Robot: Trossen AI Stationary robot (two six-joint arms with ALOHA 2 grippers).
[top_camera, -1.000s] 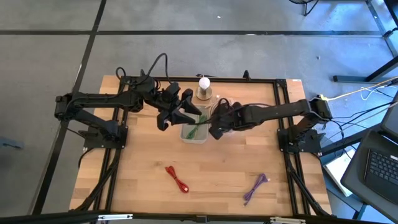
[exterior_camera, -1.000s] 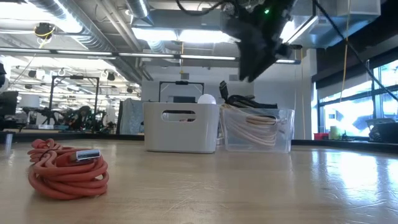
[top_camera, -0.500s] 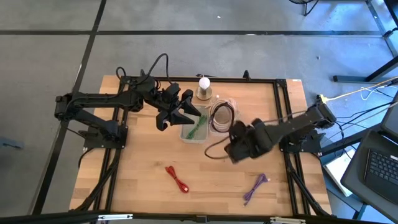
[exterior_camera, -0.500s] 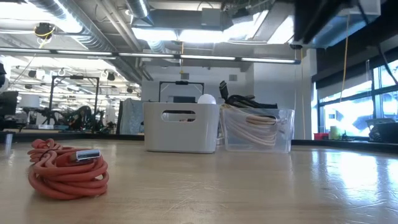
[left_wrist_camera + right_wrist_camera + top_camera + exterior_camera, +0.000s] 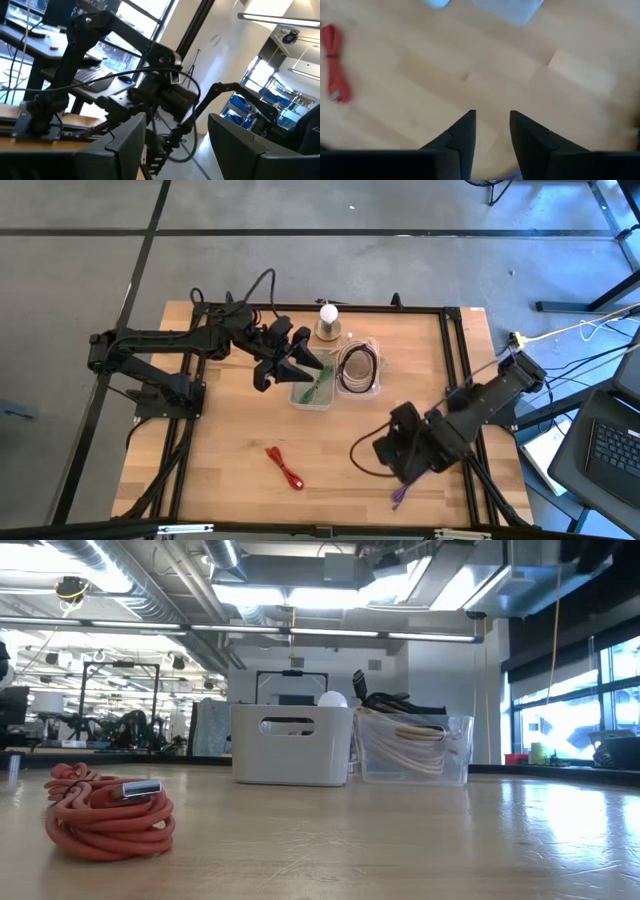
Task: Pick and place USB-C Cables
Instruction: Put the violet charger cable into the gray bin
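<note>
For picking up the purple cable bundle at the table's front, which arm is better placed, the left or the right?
The right. Its hand, open and empty, hovers just beside the folded purple cable bundle. The left hand hangs farther back, over the white bin holding the green cable.

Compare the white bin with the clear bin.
The white bin is opaque with a handle slot, so the low view hides its contents; the clear bin is see-through, showing cream coils. From above, the white bin holds a green cable, while the clear bin holds a coil topped by a black loop. Both sit side by side mid-table and look about equally tall.
</note>
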